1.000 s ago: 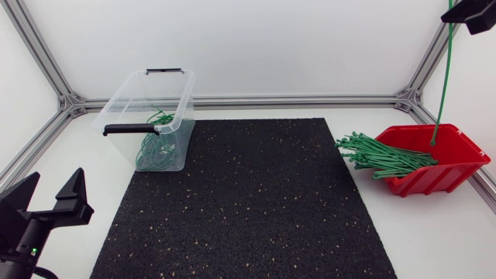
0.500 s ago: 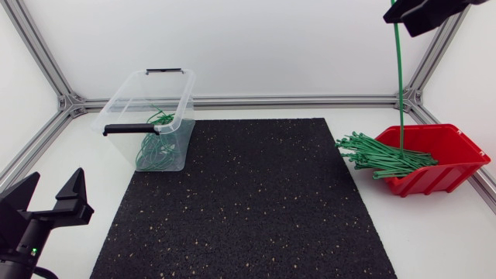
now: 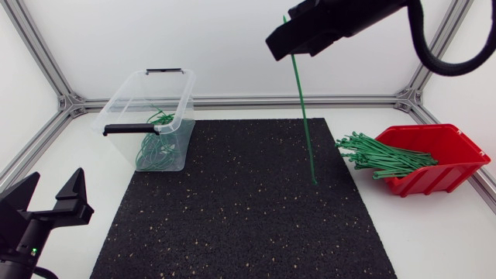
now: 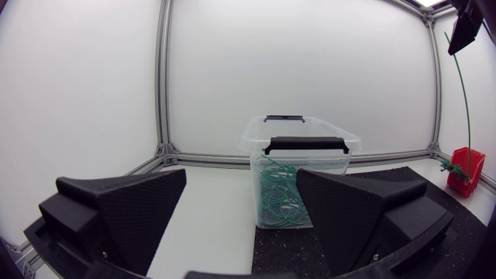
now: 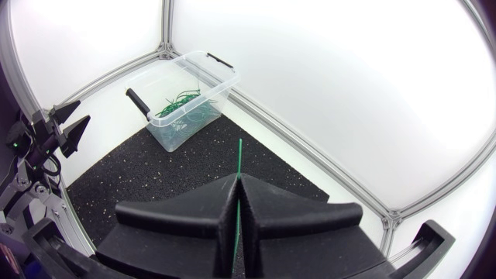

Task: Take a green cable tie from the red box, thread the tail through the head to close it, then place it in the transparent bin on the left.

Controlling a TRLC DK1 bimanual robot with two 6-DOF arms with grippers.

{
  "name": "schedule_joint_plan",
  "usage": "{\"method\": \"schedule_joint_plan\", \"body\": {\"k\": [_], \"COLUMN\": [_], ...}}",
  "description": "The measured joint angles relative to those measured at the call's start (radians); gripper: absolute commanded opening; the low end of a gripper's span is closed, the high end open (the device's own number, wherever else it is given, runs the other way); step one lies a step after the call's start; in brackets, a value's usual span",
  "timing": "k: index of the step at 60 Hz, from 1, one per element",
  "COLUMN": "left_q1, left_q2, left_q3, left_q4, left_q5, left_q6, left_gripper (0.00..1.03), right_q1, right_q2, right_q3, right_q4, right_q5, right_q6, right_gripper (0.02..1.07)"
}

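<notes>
My right gripper (image 3: pixel 293 46) is clamped on 1 green cable tie (image 3: pixel 304 116), which hangs straight down above the black mat (image 3: pixel 232 225). My left gripper (image 3: pixel 56 180) sits beside the mat, jaws apart.

No text, label, number or sign can be read on anything here.

A mat (image 3: pixel 248 209) lies in the middle of the table (image 3: pixel 70 155). The bin (image 3: pixel 128 97) stands at the mat's far left corner, with a heap of ties (image 3: pixel 155 147) in it. The box (image 3: pixel 446 167) sits on the table to the right of the mat, and a bunch of ties (image 3: pixel 380 155) pokes out of it toward the mat. The right gripper (image 3: pixel 288 43) is high above the far part of the mat, with 1 cable tie (image 3: pixel 304 116) hanging down from it. The left gripper (image 3: pixel 56 178) is at the near left, off the mat.
</notes>
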Motion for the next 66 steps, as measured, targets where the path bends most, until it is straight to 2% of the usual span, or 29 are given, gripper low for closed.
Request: {"method": "schedule_joint_plan", "body": {"k": [5,17,35,53,60,66], "left_q1": [0.0,0.0,0.0,0.0,0.0,0.0], "left_q2": [0.0,0.0,0.0,0.0,0.0,0.0], "left_q3": [0.0,0.0,0.0,0.0,0.0,0.0], "left_q4": [0.0,0.0,0.0,0.0,0.0,0.0], "left_q5": [0.0,0.0,0.0,0.0,0.0,0.0], "left_q6": [0.0,0.0,0.0,0.0,0.0,0.0], "left_gripper": [0.99,0.99,0.99,0.99,0.99,0.99], "right_q1": [0.0,-0.001,0.024,0.014,-0.029,-0.077], "right_q2": [0.041,0.057,0.066,0.137,0.15,0.151], "right_q3": [0.0,-0.135,-0.267,-0.408,-0.473,-0.558], "right_q4": [0.018,0.252,0.51,0.744,0.82,0.874], "right_q5": [0.0,-0.027,-0.029,-0.147,-0.211,-0.227], "right_q6": [0.085,0.401,0.71,0.951,1.025,1.067], "right_gripper": [0.07,0.07,0.07,0.07,0.07,0.07]}}
